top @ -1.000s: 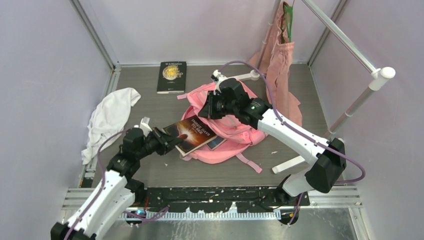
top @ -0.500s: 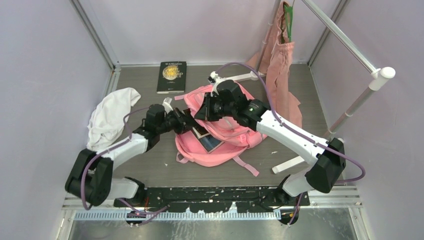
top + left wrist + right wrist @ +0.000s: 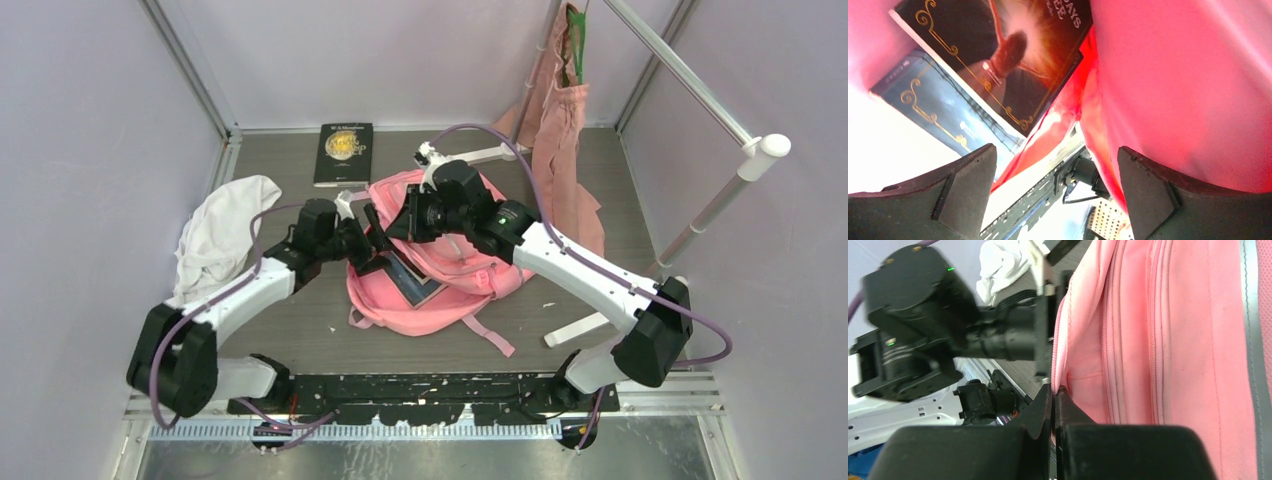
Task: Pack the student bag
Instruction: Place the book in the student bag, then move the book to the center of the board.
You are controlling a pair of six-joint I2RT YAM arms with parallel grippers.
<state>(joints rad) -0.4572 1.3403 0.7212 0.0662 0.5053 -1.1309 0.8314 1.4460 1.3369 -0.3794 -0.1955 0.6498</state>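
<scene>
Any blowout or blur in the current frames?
Left wrist: lower-left area blown to white, student bag fabric oversaturated, book cover readable. Right wrist: left arm soft and out of focus, bag seams sharp. Top external: even light, no glare.

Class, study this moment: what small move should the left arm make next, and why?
Probably withdraw the left gripper from the student bag: its jaws stand open, the books lie released in the mouth, and the right gripper pinches its rim.

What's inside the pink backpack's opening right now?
Two books: a dark brown-covered book lying over a blue book. The pink backpack fabric covers part of them and anything deeper.
</scene>
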